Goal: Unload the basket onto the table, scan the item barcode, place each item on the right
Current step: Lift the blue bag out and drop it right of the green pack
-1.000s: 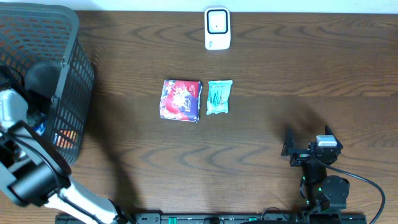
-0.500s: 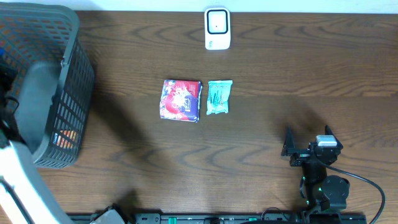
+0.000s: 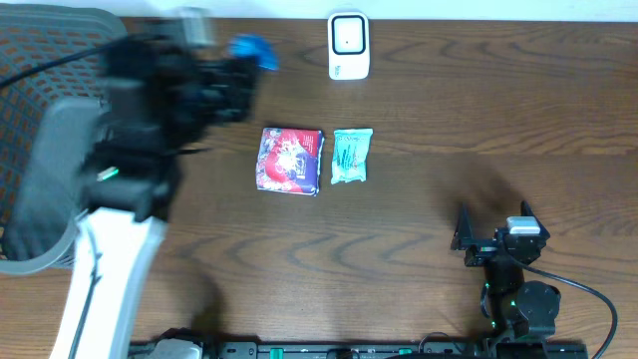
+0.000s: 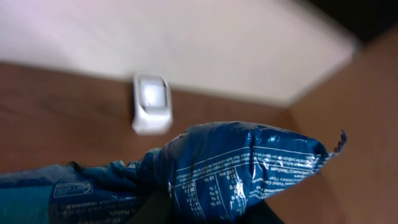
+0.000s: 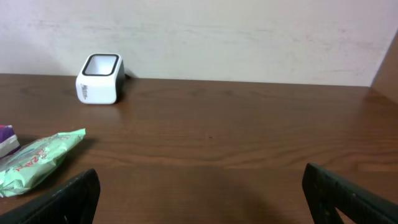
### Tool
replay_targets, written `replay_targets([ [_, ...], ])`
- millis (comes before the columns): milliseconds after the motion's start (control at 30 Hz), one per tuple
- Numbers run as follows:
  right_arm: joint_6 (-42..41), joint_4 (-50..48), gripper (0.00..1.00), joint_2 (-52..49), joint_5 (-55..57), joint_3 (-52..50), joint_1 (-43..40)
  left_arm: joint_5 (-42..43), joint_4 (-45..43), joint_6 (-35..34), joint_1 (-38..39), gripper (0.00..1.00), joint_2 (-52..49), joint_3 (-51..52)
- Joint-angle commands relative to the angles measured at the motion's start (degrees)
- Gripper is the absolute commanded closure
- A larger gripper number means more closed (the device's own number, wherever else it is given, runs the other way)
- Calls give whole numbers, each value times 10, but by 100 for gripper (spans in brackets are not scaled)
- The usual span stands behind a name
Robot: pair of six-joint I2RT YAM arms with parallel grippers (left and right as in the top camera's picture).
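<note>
The dark brown wooden table (image 3: 449, 120) carries the same layout as a second ago, but the grey plastic mesh basket (image 3: 25, 60) at its left edge no longer has the left arm (image 3: 110, 249) reaching into it. That arm has swung out over the tabletop, blurred with motion. Its left gripper (image 3: 239, 68) is clenched on a crinkled blue foil packet (image 4: 236, 168) that hangs in the air just left of the white box-shaped barcode scanner (image 3: 348, 45) at the far edge. I judge the pick finished, with only the presentation of the code to the scanner window left. The square red printed packet (image 3: 291, 160) and the small green plastic packet (image 3: 351, 156) lie side by side mid-table, where they were. The right gripper (image 3: 493, 234) rests near the front edge, jaws spread wide and empty, also unmoved. The blue packet shows blocks of fine white print, table-like, too small to read. No barcode is visible on the face turned to the wrist camera. Markings on the scanner and the green packet are illegible.
</note>
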State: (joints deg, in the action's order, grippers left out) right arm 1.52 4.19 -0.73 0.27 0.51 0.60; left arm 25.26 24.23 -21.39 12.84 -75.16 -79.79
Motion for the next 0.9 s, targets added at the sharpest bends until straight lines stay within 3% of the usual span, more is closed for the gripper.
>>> replay_targets([
  [0, -6, 1, 1, 1, 3, -2, 6, -61, -8, 50, 70, 93, -62, -7],
  [233, -6, 1, 1, 1, 3, -2, 6, -69, -51, 59, 157, 93, -214, -7],
  [333, -6, 1, 1, 1, 2, -2, 6, -69, -64, 32, 170, 92, -265, -7],
  [367, -6, 1, 1, 1, 2, -2, 6, -69, -66, 24, 172, 90, -278, -7],
  [433, -6, 1, 1, 1, 2, -2, 6, -68, -66, 18, 175, 62, -297, -7],
  [500, -6, 1, 1, 1, 3, -2, 6, -58, -65, 18, 175, 57, -308, -7],
  [600, -6, 1, 1, 1, 3, -2, 6, -42, -66, 18, 172, 40, -303, -8],
  [867, -6, 1, 1, 1, 3, -2, 6, -39, -66, 18, 87, 39, -177, -23],
])
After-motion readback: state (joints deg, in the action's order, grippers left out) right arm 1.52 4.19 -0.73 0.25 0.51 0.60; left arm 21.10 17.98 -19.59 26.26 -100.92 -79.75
